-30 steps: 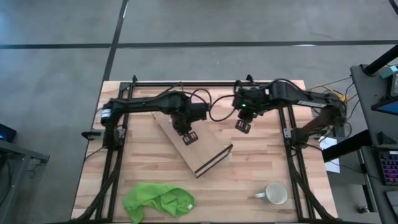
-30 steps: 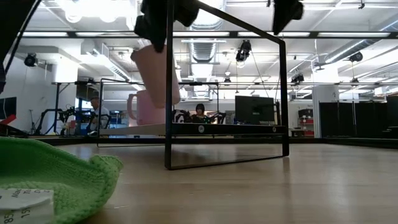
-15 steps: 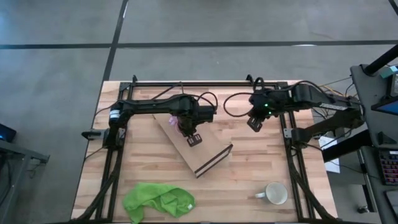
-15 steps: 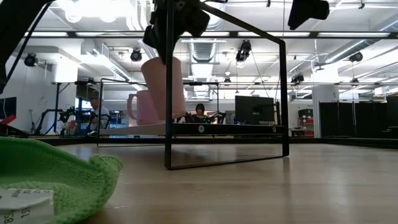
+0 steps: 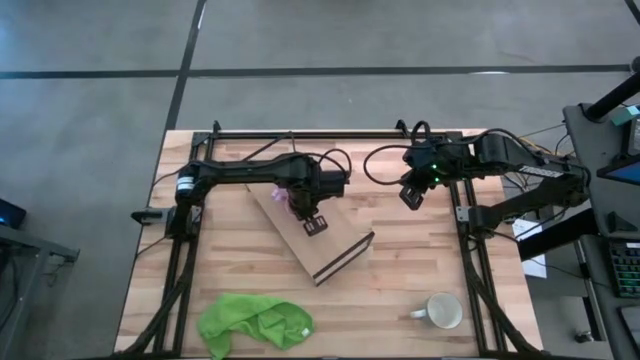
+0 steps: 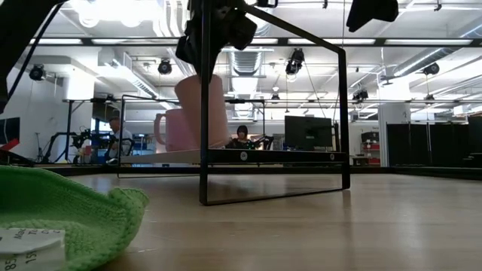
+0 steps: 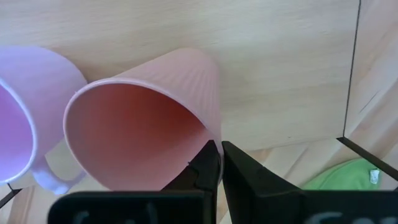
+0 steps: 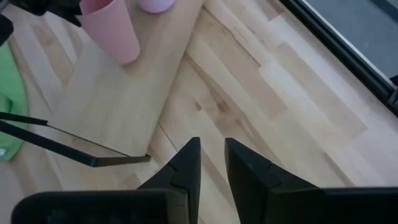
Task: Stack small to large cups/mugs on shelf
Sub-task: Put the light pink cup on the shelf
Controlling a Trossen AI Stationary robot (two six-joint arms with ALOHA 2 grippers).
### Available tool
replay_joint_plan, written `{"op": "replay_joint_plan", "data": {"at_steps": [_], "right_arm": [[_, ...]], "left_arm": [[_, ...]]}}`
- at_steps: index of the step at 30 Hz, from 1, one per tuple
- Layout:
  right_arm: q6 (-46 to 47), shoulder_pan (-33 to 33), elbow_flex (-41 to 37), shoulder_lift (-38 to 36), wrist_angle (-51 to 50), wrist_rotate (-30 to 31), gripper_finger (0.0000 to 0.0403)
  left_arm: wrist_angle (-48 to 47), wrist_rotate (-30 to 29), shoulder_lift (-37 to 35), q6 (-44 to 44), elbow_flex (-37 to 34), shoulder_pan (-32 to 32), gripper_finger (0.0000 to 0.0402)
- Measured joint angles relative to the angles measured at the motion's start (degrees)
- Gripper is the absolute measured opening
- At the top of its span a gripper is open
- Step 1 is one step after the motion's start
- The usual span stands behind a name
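Observation:
The pink-red cup (image 7: pixel 143 130) is in my left gripper (image 7: pixel 216 163), over the light-wood shelf (image 5: pixel 318 245) that lies slantwise at the table's middle. In the low view the cup (image 6: pixel 203 113) has its base down at the shelf's top board. The light purple cup (image 7: pixel 12 137) stands on the shelf just beside it, on the far-left side. The white mug (image 5: pixel 443 311) stands on the table near the front right. My right gripper (image 5: pixel 410 195) hovers open and empty to the right of the shelf, near the far edge. My left gripper pinches the pink-red cup's rim (image 7: pixel 208 138), one finger inside the mouth and one outside on the ribbed wall. The fingers come from above, pointing down. The cup hangs mouth up and a little tilted; whether its base touches the shelf board I cannot tell.
A green cloth (image 5: pixel 255 322) lies at the table's front left. The shelf's thin black frame (image 6: pixel 203 105) stands up at its near end. Black rails run along the table's left, right and far sides.
My left gripper has gone down with the pink-red cup, which now stands lower, at the shelf board beside the purple cup. My right gripper has drawn back toward the table's right edge, away from the shelf.

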Motion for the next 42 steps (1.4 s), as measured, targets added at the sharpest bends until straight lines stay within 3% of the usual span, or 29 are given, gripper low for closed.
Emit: {"op": "replay_joint_plan", "data": {"at_steps": [33,42], "right_arm": [[-2.1,0.0,0.0,0.0,0.2,-0.1,0.0068],[-2.1,0.0,0.0,0.0,0.2,-0.1,0.0068]], "left_arm": [[4.7,1.9,-0.2,0.1,-4.2,0.0,0.0001],[7.2,1.7,0.0,0.0,-5.0,0.1,0.0057]]}}
